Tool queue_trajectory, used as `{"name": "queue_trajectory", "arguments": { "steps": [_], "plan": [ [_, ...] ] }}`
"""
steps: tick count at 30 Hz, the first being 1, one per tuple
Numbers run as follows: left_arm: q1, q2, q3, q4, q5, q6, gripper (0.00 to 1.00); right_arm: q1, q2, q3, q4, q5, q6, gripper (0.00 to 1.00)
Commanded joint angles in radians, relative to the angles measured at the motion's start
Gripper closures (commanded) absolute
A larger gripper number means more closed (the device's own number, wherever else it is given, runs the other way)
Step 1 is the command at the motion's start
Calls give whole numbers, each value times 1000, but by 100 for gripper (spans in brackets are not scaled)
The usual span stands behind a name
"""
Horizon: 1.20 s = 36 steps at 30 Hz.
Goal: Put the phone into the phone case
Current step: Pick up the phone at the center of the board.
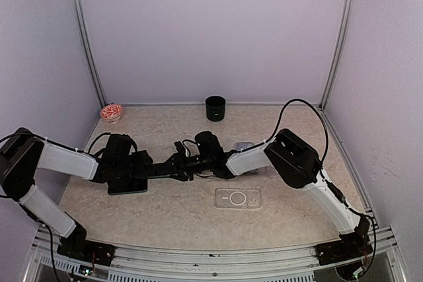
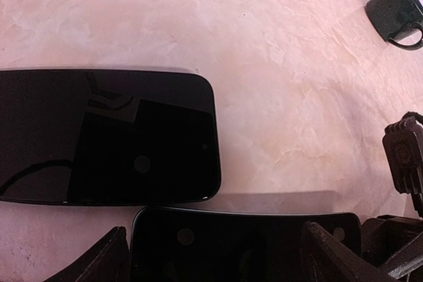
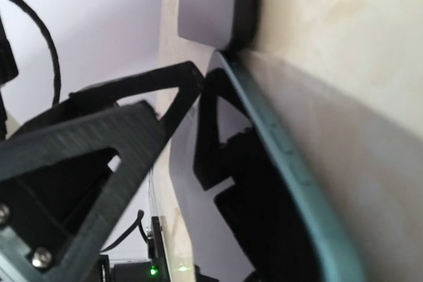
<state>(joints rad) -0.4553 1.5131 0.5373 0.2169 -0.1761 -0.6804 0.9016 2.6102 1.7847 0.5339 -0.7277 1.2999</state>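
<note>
Close the right gripper (image 1: 190,158) squarely on the phone (image 2: 244,242), bottom of the left wrist view, before freeing anything; cannot tell whether pinching its edge or just beside it. Read the left gripper (image 2: 215,229) as spread wide, a finger at each flank of that phone; cannot tell whether pressing. Ignore the second phone (image 2: 106,137) lying flat at left. Carry level toward the clear phone case (image 1: 238,197), lower centre of the top view, holding nothing. Note the black mug (image 1: 215,107) upper centre, inside too dark to judge, and the small bowl (image 1: 111,111) upper left, showing red and white.
</note>
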Motion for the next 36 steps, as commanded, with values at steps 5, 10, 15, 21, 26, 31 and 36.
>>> {"name": "queue_trajectory", "arguments": {
  "steps": [5, 10, 15, 21, 26, 31, 36],
  "plan": [
    [-1, -34, -13, 9, 10, -1, 13, -7, 4, -23, 75, -7, 26, 73],
    [-1, -74, -13, -6, -10, -2, 13, -9, -4, -29, 85, -6, 22, 86],
    [1, -137, -12, -31, -31, -1, 10, -10, -14, -38, 109, -11, 21, 93],
    [5, -235, -11, -85, -44, 4, 1, -19, -53, -89, 216, -47, 27, 100],
    [4, -331, -6, -107, -63, 21, 1, -41, -155, -184, 255, -82, -64, 100],
    [-4, -377, 47, -159, -49, 28, 1, -78, -289, -317, 257, -92, -176, 100],
    [-28, -363, 123, -236, -110, 59, 1, -106, -415, -402, 183, -88, -313, 100]
  ]
}}
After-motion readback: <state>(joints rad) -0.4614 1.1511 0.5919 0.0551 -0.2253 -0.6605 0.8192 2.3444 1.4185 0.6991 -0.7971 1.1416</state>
